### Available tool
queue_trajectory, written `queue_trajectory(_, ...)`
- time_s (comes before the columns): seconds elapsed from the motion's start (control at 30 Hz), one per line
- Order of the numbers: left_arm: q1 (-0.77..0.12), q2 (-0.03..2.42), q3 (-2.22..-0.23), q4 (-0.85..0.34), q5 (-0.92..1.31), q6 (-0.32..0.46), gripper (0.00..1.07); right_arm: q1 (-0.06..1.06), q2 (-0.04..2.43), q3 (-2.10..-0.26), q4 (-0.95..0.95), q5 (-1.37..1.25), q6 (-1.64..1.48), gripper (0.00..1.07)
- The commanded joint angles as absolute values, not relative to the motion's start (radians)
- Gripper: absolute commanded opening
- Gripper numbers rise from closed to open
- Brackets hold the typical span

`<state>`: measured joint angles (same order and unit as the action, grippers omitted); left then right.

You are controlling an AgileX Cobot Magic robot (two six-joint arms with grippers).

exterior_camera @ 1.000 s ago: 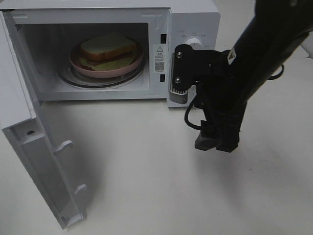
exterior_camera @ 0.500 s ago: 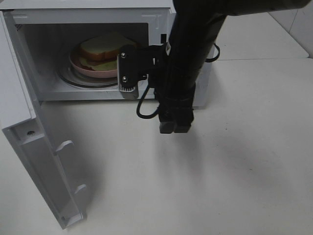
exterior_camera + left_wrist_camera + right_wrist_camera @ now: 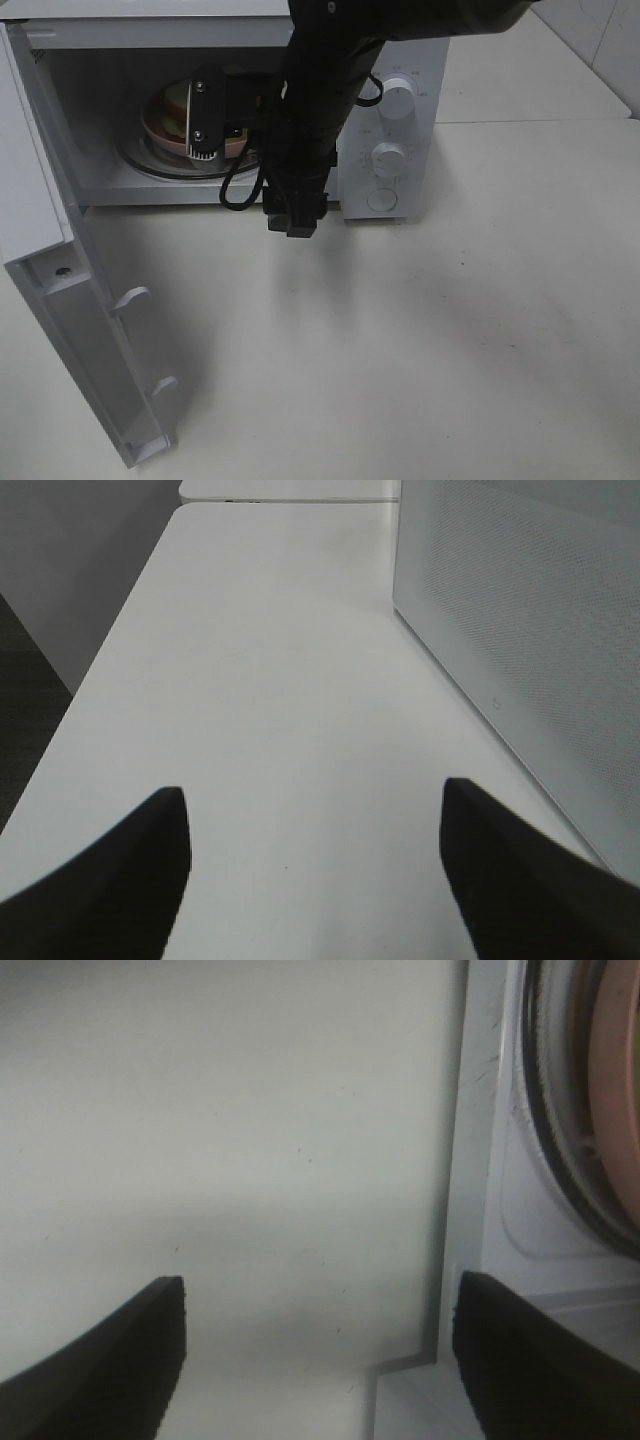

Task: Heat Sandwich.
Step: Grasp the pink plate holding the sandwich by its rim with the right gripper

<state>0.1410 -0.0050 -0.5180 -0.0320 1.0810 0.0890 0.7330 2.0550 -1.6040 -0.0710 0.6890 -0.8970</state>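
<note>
White tabletop (image 3: 450, 330) runs across the whole scene, with a microwave (image 3: 392, 110) standing at the far left, its door (image 3: 60, 300) swung open toward the near left. Inside, the sandwich (image 3: 177, 105) sits on a pink plate (image 3: 155, 127) on the glass turntable (image 3: 150, 165), mostly hidden behind the right arm (image 3: 320, 100), which hangs across the front of the opening. The right gripper (image 3: 320, 1290) points down at the table just near the oven's sill, fingers spread wide with nothing between them. The left gripper (image 3: 312, 792) is off beside the microwave's perforated side wall (image 3: 520, 630), fingers likewise wide apart and empty.
</note>
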Motion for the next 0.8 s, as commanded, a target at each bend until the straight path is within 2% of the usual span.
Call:
queue_trajectory(0.03, 0.134, -0.021, -0.516, -0.028, 1.067, 0.085, 0.68, 0.741, 2.108, -1.654, -0.085, 0.672, -0.901, 0.71)
queue_trajectory(0.8, 0.134, -0.021, -0.516, -0.028, 1.067, 0.085, 0.68, 0.717, 2.330, -1.958, -0.044, 0.627, -0.900, 0.70)
